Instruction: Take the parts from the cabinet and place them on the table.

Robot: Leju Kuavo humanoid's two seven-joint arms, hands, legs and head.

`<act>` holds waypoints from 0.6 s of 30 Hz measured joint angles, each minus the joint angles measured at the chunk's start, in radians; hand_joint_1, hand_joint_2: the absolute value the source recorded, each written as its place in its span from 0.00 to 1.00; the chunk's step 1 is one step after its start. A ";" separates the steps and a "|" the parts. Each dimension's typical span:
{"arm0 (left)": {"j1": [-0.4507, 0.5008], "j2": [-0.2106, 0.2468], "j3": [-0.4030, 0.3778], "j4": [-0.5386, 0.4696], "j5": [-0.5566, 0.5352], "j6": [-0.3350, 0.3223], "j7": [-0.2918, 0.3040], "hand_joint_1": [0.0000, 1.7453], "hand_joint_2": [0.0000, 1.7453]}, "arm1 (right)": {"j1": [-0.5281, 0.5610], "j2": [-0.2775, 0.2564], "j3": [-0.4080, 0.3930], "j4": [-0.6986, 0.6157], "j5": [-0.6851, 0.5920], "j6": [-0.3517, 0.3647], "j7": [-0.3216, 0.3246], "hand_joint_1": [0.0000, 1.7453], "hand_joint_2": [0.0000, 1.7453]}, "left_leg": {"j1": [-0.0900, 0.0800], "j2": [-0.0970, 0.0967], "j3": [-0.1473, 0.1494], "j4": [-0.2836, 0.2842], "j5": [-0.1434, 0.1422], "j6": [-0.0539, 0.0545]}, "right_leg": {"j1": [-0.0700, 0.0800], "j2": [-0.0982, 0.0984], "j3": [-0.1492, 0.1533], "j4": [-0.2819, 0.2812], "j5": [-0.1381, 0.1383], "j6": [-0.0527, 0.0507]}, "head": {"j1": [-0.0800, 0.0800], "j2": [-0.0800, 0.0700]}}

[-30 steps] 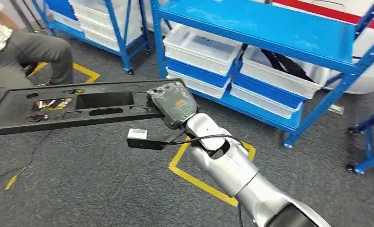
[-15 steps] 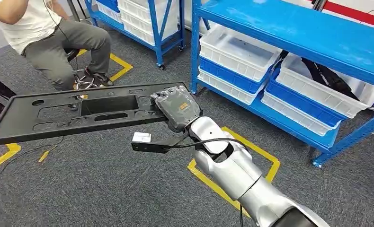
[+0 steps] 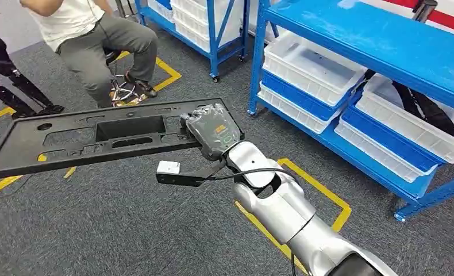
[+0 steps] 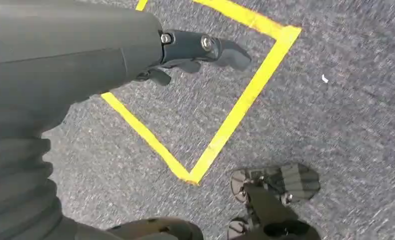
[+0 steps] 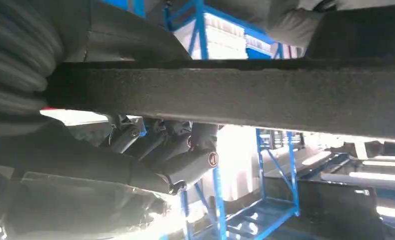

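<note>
While the robot turns on its feet, your whole head view has slid: a second ago the blue steel shelving with its white plastic bins sat close ahead, and now it has swung off to the right, with a seated person in grey trousers come further into frame at upper left. That shift is the camera turning, not the things moving. Relative to the arm, the load has not changed. Your right hand still clamps the near end of the long, flat black plastic panel with rectangular cut-outs, which sticks out level to the left over the grey carpet and its yellow tape lines. From the right wrist view you can see the dark fingers lying over the panel's top and the thumb side against its underside, pinching the edge between them.

Your left hand hangs down beside the body above the taped floor; its dark fingers hold nothing and look loosely bent, though how far apart they are you cannot tell.

You should read this as the carry leg: the part is out of the cabinet and the robot is turning away from the shelves. No table is in sight yet. Mind the long free end as it sweeps toward the person.
</note>
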 joint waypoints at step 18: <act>0.008 0.002 0.009 0.000 -0.015 -0.004 -0.003 0.00 1.00 | 0.012 -0.022 -0.011 -0.018 0.011 0.003 0.003 1.00 1.00 | 0.039 -0.180 -0.019 -0.016 0.030 -0.034 | -0.048 0.111 -0.024 0.026 0.008 0.024 | 0.012 0.000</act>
